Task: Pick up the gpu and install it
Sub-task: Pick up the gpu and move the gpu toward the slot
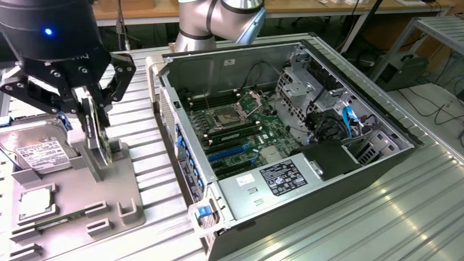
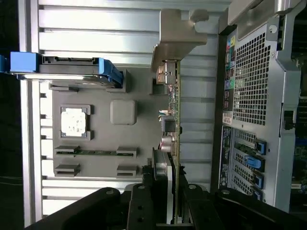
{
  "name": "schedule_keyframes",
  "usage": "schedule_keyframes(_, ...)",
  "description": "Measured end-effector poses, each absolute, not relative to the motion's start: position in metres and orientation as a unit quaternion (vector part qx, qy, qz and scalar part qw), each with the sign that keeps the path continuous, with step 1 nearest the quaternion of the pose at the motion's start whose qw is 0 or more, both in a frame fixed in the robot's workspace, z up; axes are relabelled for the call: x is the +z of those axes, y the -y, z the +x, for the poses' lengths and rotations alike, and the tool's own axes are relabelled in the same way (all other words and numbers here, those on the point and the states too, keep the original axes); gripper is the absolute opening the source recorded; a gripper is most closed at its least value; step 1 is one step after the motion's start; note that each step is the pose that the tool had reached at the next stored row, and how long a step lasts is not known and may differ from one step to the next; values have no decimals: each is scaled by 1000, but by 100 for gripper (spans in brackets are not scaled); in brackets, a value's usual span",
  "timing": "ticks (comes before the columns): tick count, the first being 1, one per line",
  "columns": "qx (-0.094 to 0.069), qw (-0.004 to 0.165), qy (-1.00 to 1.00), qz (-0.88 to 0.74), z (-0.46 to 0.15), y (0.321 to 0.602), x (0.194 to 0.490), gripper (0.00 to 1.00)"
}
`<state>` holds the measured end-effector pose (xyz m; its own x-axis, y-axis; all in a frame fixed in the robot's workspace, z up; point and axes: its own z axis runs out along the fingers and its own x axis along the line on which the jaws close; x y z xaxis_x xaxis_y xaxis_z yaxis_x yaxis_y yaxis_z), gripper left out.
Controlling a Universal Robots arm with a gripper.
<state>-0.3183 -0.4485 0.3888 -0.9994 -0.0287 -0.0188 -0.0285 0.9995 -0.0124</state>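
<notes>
The gpu (image 1: 99, 133) is a thin green card standing on edge over the grey parts tray (image 1: 119, 182), at the exterior view's left. My gripper (image 1: 91, 109) comes down on it from above, fingers on either face, shut on the card. In the wrist view the gpu (image 2: 173, 120) runs edge-on away from my gripper (image 2: 170, 194), its silver bracket (image 2: 177, 36) at the far end. Whether its lower edge is clear of the tray's grey post (image 1: 93, 166) I cannot tell. The open computer case (image 1: 290, 179) lies beside the tray, with blue expansion slots (image 1: 228, 152) on its motherboard.
On the tray (image 2: 100, 96) sit a silver hard drive (image 1: 40, 152) with blue end caps (image 2: 23, 62), a processor chip (image 2: 74, 120) and a narrow memory stick (image 2: 96, 152). The case's rear panel (image 2: 249, 96) stands close beside the card. Ribbed metal tabletop (image 1: 377, 217) surrounds everything.
</notes>
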Motion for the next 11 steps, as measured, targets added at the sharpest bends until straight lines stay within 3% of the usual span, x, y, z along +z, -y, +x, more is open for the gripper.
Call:
schedule_keyframes(4,-6,9,-1000,-14,-318,448,445,28)
schedule_keyframes(11,-6,9,-1000,-14,-257,448,445,28)
